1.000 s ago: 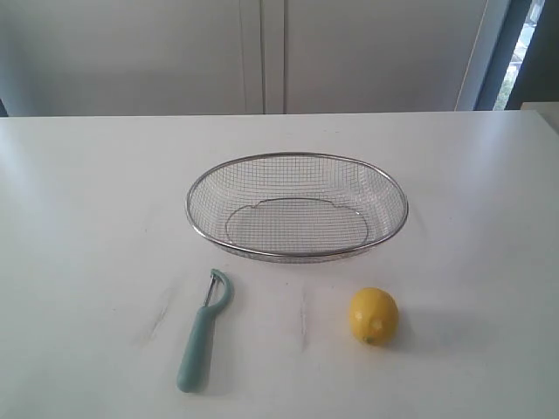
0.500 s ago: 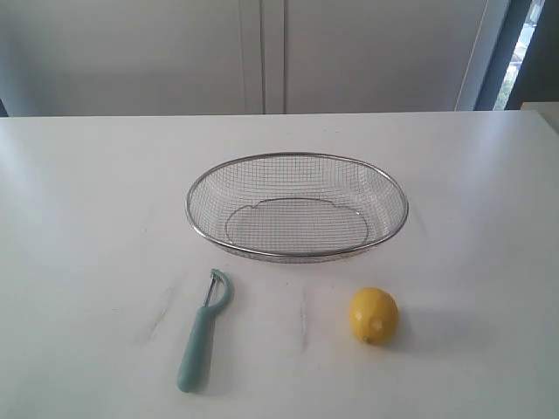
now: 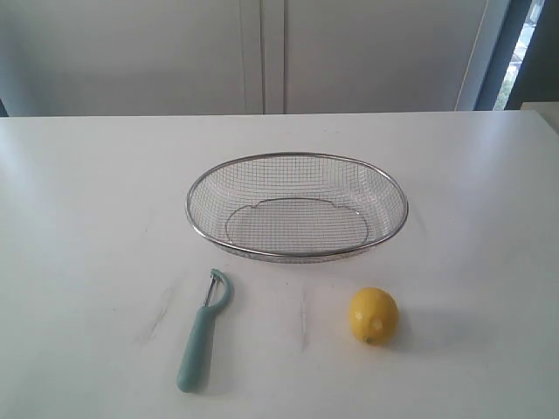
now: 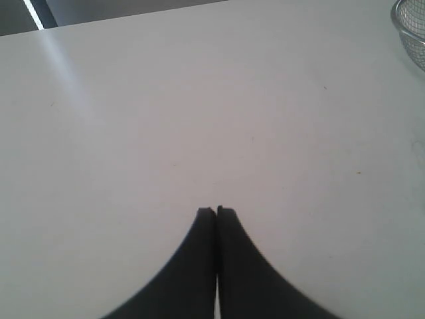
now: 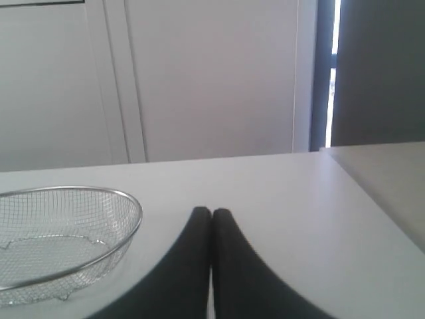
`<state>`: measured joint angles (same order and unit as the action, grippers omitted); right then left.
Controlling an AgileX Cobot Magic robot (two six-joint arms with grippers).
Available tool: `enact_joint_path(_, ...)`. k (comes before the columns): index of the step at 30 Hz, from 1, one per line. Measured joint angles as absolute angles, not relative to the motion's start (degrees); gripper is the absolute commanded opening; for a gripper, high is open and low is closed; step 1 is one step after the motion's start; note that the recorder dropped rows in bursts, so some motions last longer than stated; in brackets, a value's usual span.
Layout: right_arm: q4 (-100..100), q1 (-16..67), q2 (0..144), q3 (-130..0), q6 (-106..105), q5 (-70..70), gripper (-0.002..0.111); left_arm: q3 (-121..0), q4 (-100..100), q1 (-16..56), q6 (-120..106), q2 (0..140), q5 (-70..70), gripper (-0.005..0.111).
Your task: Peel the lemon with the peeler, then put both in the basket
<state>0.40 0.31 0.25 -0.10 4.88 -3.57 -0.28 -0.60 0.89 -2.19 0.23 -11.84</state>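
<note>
The yellow lemon (image 3: 374, 315) lies on the white table near the front, to the right of the teal-handled peeler (image 3: 203, 332), whose head points toward the basket. The silver wire-mesh basket (image 3: 297, 162) stands empty behind them in the middle; its rim also shows in the right wrist view (image 5: 99, 191) and at a corner of the left wrist view (image 4: 405, 30). Neither arm appears in the exterior view. My left gripper (image 4: 216, 211) is shut and empty over bare table. My right gripper (image 5: 212, 212) is shut and empty, beside the basket.
The white table (image 3: 79, 218) runs back to pale cabinet doors (image 3: 262, 52). A dark window strip (image 3: 524, 52) stands at the far right. In the right wrist view the table's side edge (image 5: 372, 199) runs at the far right.
</note>
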Motion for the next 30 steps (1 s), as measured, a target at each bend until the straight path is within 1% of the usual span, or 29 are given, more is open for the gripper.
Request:
enact_joint_path(13, 0.4, 0.3, 0.2, -0.1, 7.7, -0.8, 0.0, -0.3, -0.6, 0.9, -2.2, 0.2, -11.8, 0.0)
enact_joint_path(25, 0.4, 0.3, 0.2, -0.1, 30.2, 3.9, 0.0, -0.3, -0.6, 0.9, -2.2, 0.2, -11.8, 0.0)
enact_joint_path(30, 0.4, 0.3, 0.2, -0.1, 33.1, 5.3, 0.0, -0.3, -0.6, 0.9, -2.2, 0.2, -11.8, 0.0)
